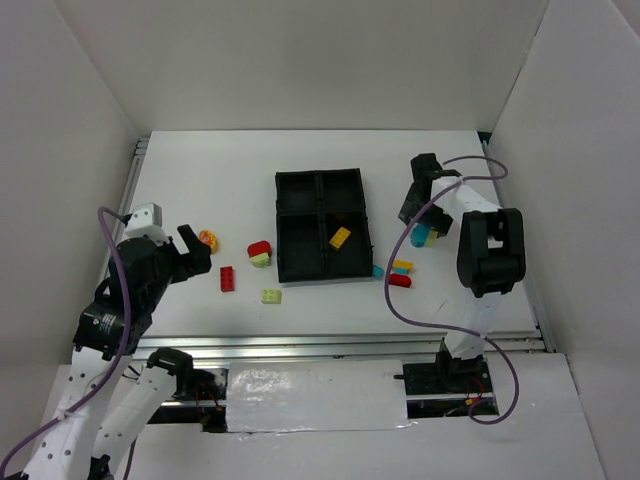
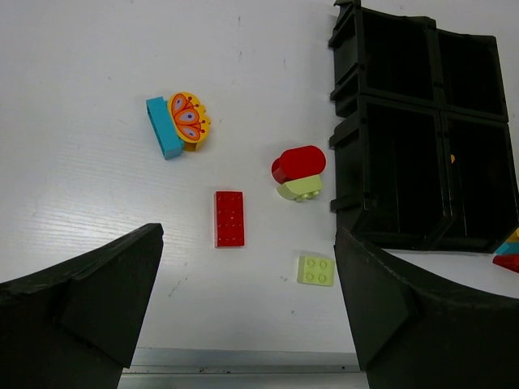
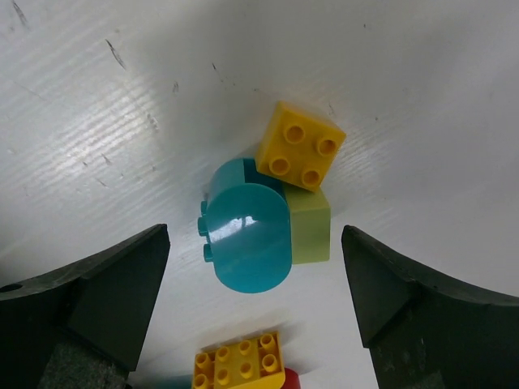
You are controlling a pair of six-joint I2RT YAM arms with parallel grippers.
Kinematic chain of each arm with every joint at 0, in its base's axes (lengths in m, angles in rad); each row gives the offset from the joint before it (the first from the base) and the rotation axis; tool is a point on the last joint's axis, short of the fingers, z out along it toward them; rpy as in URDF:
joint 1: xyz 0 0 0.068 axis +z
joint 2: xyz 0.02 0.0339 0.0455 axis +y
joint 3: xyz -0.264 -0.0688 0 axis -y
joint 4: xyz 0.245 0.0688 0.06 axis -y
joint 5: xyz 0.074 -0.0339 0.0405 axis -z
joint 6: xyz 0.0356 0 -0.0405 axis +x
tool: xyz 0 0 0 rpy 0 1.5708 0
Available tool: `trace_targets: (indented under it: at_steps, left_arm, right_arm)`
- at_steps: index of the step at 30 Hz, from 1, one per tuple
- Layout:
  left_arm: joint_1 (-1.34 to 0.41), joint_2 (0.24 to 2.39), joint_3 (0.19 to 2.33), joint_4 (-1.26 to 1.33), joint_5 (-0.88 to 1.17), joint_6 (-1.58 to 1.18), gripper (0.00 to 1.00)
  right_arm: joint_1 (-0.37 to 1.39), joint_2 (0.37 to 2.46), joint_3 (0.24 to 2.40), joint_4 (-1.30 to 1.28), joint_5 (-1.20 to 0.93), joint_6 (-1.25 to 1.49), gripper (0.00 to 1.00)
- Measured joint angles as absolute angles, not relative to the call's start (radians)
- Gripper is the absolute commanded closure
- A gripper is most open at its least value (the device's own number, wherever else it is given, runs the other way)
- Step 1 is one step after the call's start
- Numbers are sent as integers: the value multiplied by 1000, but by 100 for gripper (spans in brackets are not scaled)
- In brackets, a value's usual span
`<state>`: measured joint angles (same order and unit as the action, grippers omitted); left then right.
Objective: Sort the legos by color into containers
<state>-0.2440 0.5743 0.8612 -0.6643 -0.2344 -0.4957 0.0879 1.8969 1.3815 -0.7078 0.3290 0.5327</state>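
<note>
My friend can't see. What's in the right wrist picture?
A rounded cyan brick sits between the fingers of the open right tool, touching a yellow four-stud brick and a lime green brick on the table. Another yellow brick shows below.

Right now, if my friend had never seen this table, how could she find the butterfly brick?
Find the black tray in the middle of the table, then look to its left, past the flat red brick. Farthest out, near the left gripper, sits the butterfly brick. It is the only orange one with a picture on it, and a blue brick touches its side.
</note>
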Motion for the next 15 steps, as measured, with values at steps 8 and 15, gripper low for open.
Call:
trace_targets:
  at_steps: [8,15]
  left_arm:
    - [-246,594,861,-664,-222,-495,1]
    - [-247,593,861,-664,-222,-494,1]
  right_arm:
    - [57,1917,1382,-727,269,496,12]
    - [52,1954,1381,-725,238,482,51]
